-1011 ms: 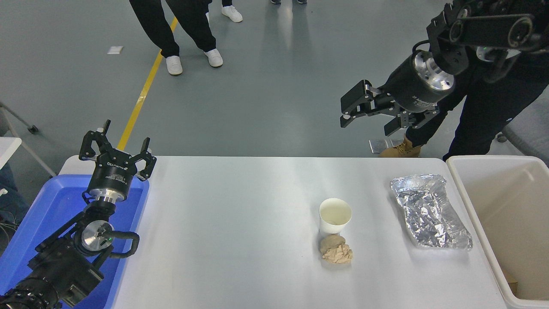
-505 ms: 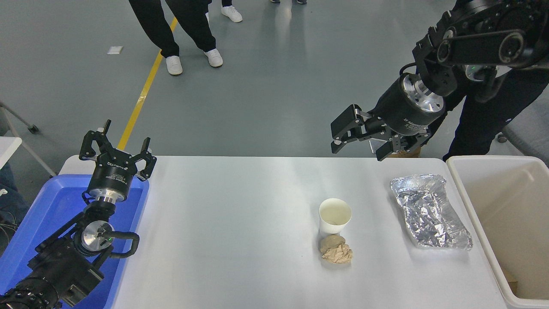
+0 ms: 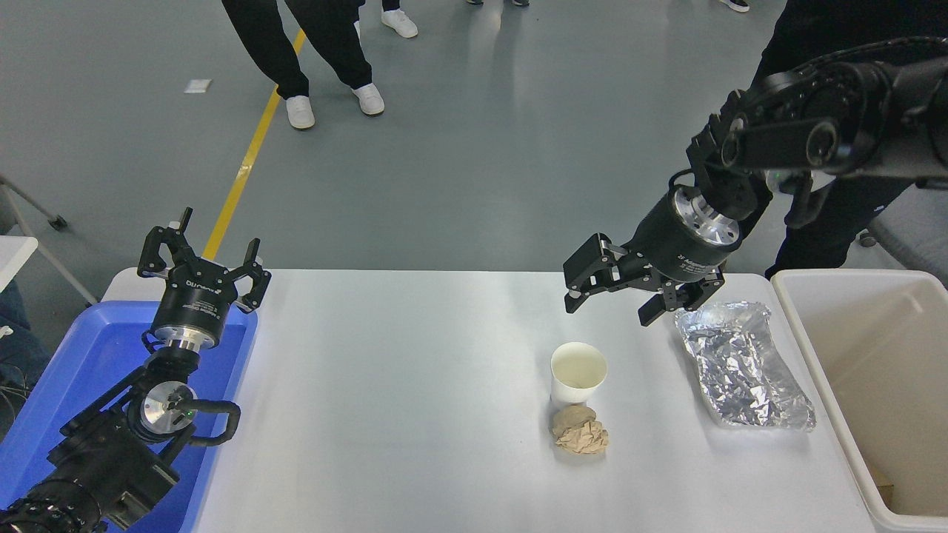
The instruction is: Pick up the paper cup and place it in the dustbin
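- I see the bench (image 3: 415,385) as smooth white with a soft sheen.
- The paper cup (image 3: 578,372) looks like matt white paper, cream inside, with a smooth wall.
- The paper ball (image 3: 579,431) is brown paper, rough and crumpled.
- The foil tray (image 3: 742,364) is crinkled silver foil, bright and reflective.
- The dustbin (image 3: 815,348) reads to me as smooth cream plastic, dull beige inside.
- The blue tub (image 3: 89,355) is glossy plastic.
- My right gripper (image 3: 609,300) has matt black fingers and a polished metal ring behind them; the left gripper (image 3: 204,255) is finished the same.
- The floor (image 3: 474,148) is smooth grey, faintly shiny.

Right end effector (image 3: 609,303) coming down, fingers apart
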Robot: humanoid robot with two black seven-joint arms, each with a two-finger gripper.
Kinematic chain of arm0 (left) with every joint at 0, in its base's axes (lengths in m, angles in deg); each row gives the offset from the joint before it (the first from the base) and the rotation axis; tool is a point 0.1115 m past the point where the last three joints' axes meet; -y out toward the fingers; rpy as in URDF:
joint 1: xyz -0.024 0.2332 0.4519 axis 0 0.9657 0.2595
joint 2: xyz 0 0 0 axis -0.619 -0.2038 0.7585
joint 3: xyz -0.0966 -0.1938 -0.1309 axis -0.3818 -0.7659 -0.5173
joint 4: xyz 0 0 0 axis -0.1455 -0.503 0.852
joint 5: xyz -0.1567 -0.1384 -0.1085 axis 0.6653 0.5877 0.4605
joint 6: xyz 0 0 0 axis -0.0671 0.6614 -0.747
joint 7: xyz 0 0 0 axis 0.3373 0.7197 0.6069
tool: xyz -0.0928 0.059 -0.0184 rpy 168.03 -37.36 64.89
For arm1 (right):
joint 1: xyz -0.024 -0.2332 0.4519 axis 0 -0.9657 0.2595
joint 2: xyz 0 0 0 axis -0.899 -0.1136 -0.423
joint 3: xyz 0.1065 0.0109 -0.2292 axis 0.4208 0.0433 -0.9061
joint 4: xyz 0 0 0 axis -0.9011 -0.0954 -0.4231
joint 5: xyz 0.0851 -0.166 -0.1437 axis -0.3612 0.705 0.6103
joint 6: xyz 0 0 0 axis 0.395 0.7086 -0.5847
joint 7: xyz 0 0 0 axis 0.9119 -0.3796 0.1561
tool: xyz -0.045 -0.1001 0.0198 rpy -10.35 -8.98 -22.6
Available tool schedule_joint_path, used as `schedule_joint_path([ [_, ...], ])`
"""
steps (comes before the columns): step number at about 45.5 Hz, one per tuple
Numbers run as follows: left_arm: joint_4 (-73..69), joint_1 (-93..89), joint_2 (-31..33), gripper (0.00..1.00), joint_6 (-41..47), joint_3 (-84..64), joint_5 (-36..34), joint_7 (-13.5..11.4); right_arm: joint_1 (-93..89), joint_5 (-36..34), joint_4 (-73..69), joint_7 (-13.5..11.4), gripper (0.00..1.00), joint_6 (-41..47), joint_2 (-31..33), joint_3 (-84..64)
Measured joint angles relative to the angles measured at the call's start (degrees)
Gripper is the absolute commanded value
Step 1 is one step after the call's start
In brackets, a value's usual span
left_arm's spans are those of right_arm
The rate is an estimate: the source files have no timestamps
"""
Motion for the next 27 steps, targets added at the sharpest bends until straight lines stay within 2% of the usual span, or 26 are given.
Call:
schedule_joint_path([
  [27,0.01,0.01,-0.01,0.98,0.00,-0.02,0.01,0.03,-19.38,-0.11,14.60,-0.08,1.00,-10.50,-3.34,-2.40],
])
